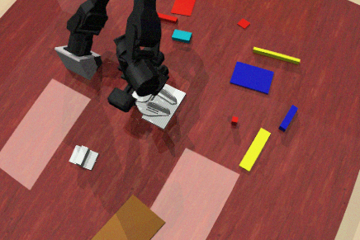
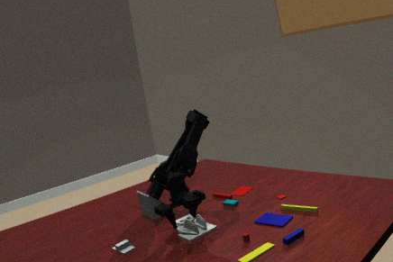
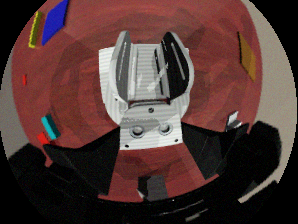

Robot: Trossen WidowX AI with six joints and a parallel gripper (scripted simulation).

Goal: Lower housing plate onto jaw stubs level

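The white ribbed base (image 1: 178, 93) (image 2: 210, 228) (image 3: 104, 82) lies on the table. Two grey jaws stand on it side by side, a left jaw (image 3: 122, 70) and a right jaw (image 3: 176, 72), with a gap between them. The white housing plate (image 3: 150, 142), with two round holes, is over the near ends of the jaws. My gripper (image 3: 149, 127) (image 2: 185, 221) is shut on the housing plate, one finger at each side edge. The plate looks about square to the jaws. The stubs are hidden, and I cannot tell whether the plate touches them.
A small white stepped block (image 1: 83, 157) (image 2: 123, 247) (image 3: 233, 120) lies apart from the base. Blue, yellow, red and cyan pieces lie on the other side, the cyan block (image 1: 182, 35) (image 2: 231, 203) (image 3: 50, 127) being among the closer ones. A brown board (image 1: 132, 218) (image 3: 246, 56) is farther off.
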